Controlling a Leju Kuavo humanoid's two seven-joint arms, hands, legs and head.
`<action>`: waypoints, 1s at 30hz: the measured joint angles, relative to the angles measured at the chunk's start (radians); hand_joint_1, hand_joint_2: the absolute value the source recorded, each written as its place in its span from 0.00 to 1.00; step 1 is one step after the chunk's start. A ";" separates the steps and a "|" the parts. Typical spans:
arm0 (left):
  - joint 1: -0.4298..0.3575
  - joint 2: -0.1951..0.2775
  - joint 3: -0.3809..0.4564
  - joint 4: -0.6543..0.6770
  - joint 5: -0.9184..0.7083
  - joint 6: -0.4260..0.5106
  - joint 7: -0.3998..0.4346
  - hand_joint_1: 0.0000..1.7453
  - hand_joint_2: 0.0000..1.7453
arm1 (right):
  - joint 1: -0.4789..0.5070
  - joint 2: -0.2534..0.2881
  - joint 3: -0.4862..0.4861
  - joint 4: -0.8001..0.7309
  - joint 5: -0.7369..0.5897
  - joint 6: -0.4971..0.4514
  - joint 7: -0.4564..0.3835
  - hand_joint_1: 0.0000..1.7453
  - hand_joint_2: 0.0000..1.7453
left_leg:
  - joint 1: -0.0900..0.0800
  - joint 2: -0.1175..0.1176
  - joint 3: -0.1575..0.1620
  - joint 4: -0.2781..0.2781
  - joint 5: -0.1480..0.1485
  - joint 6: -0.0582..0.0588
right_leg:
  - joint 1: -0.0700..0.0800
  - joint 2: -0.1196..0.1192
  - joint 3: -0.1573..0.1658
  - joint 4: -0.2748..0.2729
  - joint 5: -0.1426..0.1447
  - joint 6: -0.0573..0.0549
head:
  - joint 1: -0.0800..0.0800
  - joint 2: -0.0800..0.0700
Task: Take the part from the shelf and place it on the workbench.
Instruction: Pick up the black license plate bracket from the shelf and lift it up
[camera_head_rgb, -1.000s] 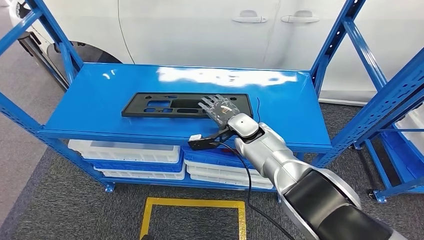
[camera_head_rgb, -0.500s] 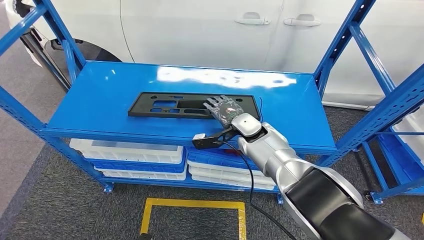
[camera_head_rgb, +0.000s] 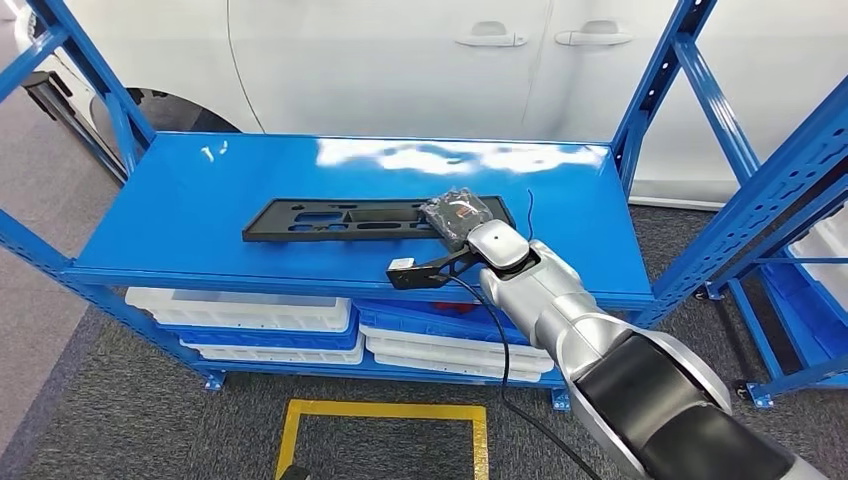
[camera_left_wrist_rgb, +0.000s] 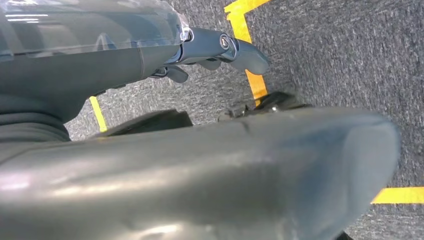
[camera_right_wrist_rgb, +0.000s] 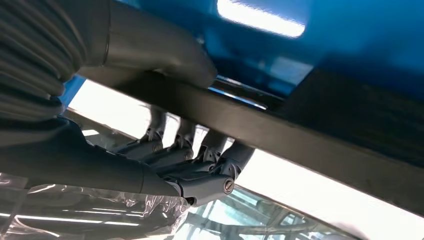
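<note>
Now closed on the part's (camera_head_rgb: 370, 218) right end where earlier spread above it, right hand (camera_head_rgb: 462, 218) with thumb (camera_right_wrist_rgb: 165, 52) over, fingers (camera_right_wrist_rgb: 200, 150) under; flat on the shelf (camera_head_rgb: 200, 200), likely light, stiff, long, prone to tip; left hand (camera_left_wrist_rgb: 215, 47) empty, loosely curled.

My right hand (camera_head_rgb: 458, 219) sits on the right end of the black panel (camera_head_rgb: 340, 218), on the blue shelf top (camera_head_rgb: 200, 200). Bare deck lies open at twelve and three o'clock. Blue uprights (camera_head_rgb: 660, 90) wall off two and ten o'clock; a white car door (camera_head_rgb: 400, 60) stands beyond at twelve.
</note>
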 joint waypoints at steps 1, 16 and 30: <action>0.001 0.000 0.000 0.000 0.000 0.000 0.000 0.00 0.00 | -0.001 0.000 0.000 0.000 0.001 0.000 0.000 0.99 1.00 | -0.001 0.000 0.000 -0.001 0.013 0.003 | 0.003 0.001 0.002 0.001 -0.001 -0.001 | 0.000 0.000; -0.003 -0.001 0.001 0.000 0.002 -0.003 -0.014 0.00 0.00 | 0.001 -0.005 -0.007 0.001 0.017 -0.010 -0.012 1.00 1.00 | -0.005 0.007 0.140 -0.308 0.148 0.052 | -0.001 0.004 -0.095 0.221 -0.119 0.051 | 0.000 0.000; -0.003 0.000 0.010 0.000 0.041 -0.005 -0.046 0.00 0.75 | 0.032 0.011 -0.250 -0.246 -0.656 0.174 -0.469 1.00 1.00 | -0.001 0.007 0.062 -0.149 0.053 -0.001 | -0.014 -0.002 -0.004 0.007 -0.008 0.008 | 0.000 0.000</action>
